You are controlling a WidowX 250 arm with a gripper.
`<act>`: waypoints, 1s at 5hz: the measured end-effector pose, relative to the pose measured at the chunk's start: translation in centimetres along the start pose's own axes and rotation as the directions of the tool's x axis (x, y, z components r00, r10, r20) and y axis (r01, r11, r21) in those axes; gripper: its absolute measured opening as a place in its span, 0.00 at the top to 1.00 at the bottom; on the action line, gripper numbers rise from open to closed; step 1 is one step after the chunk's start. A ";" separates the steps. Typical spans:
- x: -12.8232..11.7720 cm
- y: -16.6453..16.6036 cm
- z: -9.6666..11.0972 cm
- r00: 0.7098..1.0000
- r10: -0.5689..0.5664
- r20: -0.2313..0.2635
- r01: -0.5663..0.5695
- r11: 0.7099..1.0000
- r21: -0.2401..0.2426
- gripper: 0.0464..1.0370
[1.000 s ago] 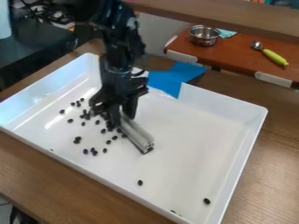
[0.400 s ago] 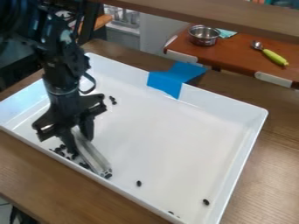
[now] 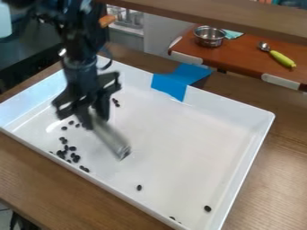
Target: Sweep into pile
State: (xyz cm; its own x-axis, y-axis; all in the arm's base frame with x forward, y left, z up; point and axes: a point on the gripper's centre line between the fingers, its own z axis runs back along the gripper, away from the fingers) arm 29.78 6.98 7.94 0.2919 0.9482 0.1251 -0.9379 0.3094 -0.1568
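Note:
The black gripper (image 3: 96, 117) hangs over the left half of the white tray (image 3: 180, 148), shut on a grey bar-like sweeping tool (image 3: 110, 137) that slants down to the right. Most of the dark beans (image 3: 73, 156) lie loosely clustered by the tray's near left wall, to the left of the tool. A few more beans (image 3: 71, 122) are scattered beside the gripper's left side. Behind the gripper's right side sits a small group of beans (image 3: 116, 102). Single beans lie apart toward the near right, one bean (image 3: 139, 187) near the front wall and another bean (image 3: 207, 208) near the corner.
Raised walls surround the tray, with blue tape (image 3: 180, 81) over its far wall. A wooden beam (image 3: 228, 19) crosses the top. Behind, a red-brown table (image 3: 249, 58) holds a metal bowl (image 3: 210, 37) and a green-handled spoon (image 3: 280, 58).
The gripper and tool first went left and toward the near wall, then back up and slightly right. Beans from the middle left have shifted toward the near left wall.

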 end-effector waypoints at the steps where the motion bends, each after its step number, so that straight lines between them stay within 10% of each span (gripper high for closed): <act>1: 1.5 -3.3 0.8 0.997 0.070 -0.013 -0.071 0.997 -0.016 0.69; 5: 6.0 -9.9 -3.8 0.975 0.212 0.064 -0.217 0.973 0.081 0.69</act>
State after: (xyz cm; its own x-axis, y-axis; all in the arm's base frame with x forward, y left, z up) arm 41.54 9.92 6.56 0.0736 0.9857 0.1516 -0.9910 0.0894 -0.1000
